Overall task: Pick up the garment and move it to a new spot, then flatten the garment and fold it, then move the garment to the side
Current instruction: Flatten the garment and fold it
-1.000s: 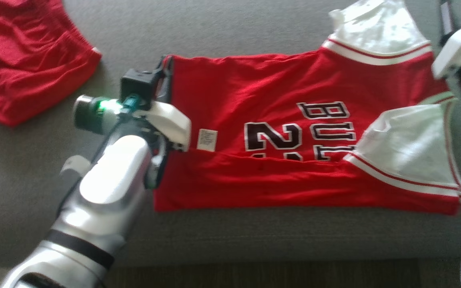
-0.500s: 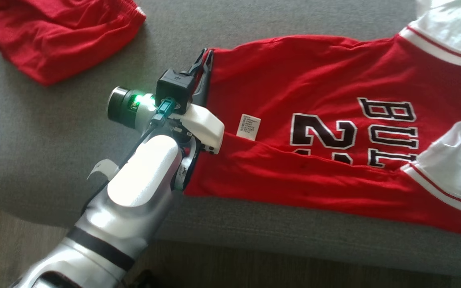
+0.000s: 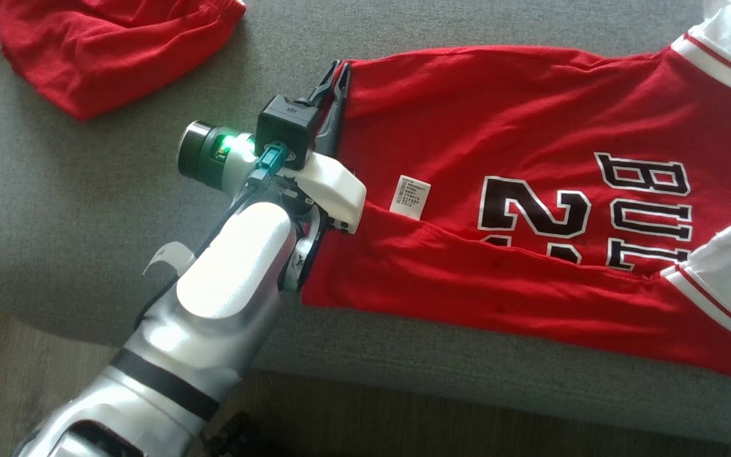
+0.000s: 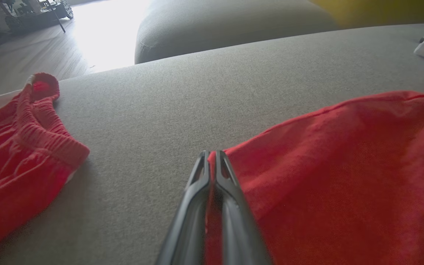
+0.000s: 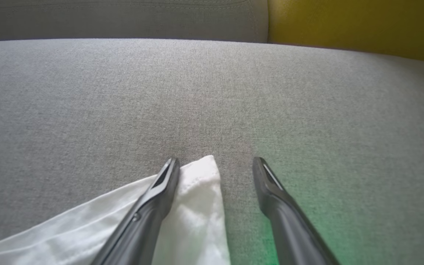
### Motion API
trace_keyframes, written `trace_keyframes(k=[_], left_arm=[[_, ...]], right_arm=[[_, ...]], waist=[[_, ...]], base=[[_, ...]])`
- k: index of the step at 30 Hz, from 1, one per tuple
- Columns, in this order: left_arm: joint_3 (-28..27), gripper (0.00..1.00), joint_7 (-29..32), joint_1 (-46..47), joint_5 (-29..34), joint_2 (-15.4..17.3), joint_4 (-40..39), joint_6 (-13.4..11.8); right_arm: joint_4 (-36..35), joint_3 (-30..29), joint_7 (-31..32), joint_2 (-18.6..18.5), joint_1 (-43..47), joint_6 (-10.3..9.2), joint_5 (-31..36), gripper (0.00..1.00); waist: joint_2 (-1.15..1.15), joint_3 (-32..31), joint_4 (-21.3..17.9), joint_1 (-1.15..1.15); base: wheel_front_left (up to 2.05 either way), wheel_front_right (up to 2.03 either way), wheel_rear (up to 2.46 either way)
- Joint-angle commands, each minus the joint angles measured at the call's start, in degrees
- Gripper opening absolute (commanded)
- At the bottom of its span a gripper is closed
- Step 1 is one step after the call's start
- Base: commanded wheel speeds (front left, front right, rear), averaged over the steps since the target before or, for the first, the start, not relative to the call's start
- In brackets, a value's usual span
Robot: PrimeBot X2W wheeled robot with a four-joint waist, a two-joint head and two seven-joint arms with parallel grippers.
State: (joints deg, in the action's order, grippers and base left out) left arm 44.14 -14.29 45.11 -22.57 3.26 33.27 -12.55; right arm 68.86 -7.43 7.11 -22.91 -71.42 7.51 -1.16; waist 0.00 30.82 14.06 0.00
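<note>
- Head view: the jersey (image 3: pixel 499 114), laid on the sofa (image 3: pixel 86 190), is pinched at its hem corner by the closed left gripper (image 3: pixel 339 68).
- Left wrist view: soft, light cloth is spread right of the fingers; corners are judged the best holds.
- Right wrist view: a white jersey tip is framed between the open right gripper (image 5: pixel 215 161) fingers.

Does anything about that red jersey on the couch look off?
Yes. The jersey lies folded unevenly: a long flap along its near edge slants across the front, hiding part of the number and lettering, and a white care label pokes out from under it. Also, red shorts sit crumpled at the far corner of the cushion.
</note>
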Motion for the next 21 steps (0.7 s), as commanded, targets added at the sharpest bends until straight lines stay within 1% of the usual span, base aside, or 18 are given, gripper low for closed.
trace_keyframes(k=[1, 6, 7, 8, 9, 13, 18, 21], left_arm=[[-1.1, 0.0, -0.7, 1.4, 0.6, 0.9, -1.4, 0.0], [-1.2, 0.0, -0.7, 1.6, 0.7, 1.0, -1.2, 0.1], [-1.2, 0.0, -0.7, 1.6, 0.7, 1.0, -1.1, 0.1], [-1.3, 0.0, -0.7, 1.6, 0.7, 1.0, -1.1, 0.0], [-1.3, 0.0, -0.7, 1.6, 0.7, 1.0, -1.1, 0.0], [-1.4, 0.0, -0.7, 1.4, 0.7, 0.9, -1.2, -0.1], [-1.8, 0.0, -0.7, 1.1, 0.6, 1.1, -0.6, -0.1], [-2.2, 0.0, -0.7, 0.5, 0.5, 1.3, -0.3, -0.1]], right_arm=[[-0.6, 0.2, -0.1, -0.3, -1.1, -0.02, 0.2, 1.0], [1.6, -0.4, -0.4, -0.5, -1.8, -0.02, 0.8, 1.0], [1.9, -0.4, -0.3, -0.4, -1.8, -0.02, 0.9, 0.97], [2.5, -0.6, -0.2, 0.0, -2.0, -0.02, 0.6, 0.24], [2.6, -0.6, -0.4, 0.1, -2.1, -0.02, 0.4, 0.0], [3.1, -0.3, -1.4, 0.5, -2.1, -0.02, 0.3, 0.0], [2.9, 1.1, -6.2, 1.2, -1.5, -0.02, 0.4, 0.0], [3.1, -0.9, -9.0, 3.0, -1.0, -0.02, -3.3, 0.0]], waist=[[0.0, 0.1, 0.1, 0.0], [0.0, 0.3, 0.4, 0.0], [0.0, 0.3, 0.4, 0.0], [0.0, 0.4, 0.5, 0.0], [0.0, 0.4, 0.4, 0.0], [0.0, 0.5, 0.1, 0.0], [0.0, -0.5, -0.8, 0.0], [0.0, -1.9, -1.9, 0.0]], base=[[0.0, 0.0, 0.0], [0.0, 0.0, 0.0], [0.0, 0.0, 0.0], [0.0, 0.0, 0.0], [0.0, 0.0, 0.0], [0.0, 0.0, 0.0], [0.0, 0.0, 0.0], [0.0, 0.0, 0.0]])
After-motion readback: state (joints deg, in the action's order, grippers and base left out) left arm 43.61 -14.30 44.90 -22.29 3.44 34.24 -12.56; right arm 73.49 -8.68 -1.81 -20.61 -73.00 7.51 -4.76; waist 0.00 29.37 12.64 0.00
